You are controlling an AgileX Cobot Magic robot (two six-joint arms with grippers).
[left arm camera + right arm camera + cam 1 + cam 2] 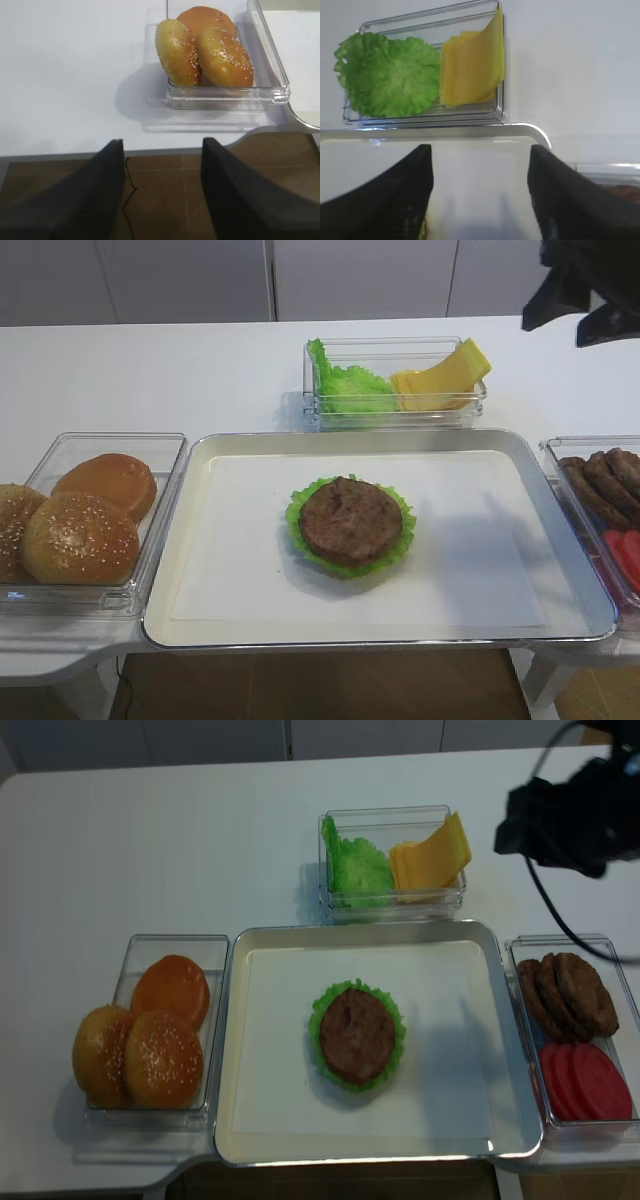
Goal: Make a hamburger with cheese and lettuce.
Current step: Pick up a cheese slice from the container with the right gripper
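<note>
The hamburger is a brown patty ringed by the frilly green lettuce, lying mid-tray; it also shows in the realsense view. The cheese is several yellow slices leaning in a clear box behind the tray, next to a pile of green leaves. My right gripper is open and empty, high over the tray's far right corner, short of the cheese. Its arm shows at the upper right. My left gripper is open and empty, off the table's front edge over the floor.
The metal tray fills the middle. A clear box of sesame buns stands to its left, also in the left wrist view. A box with dark patties and red tomato slices stands to its right.
</note>
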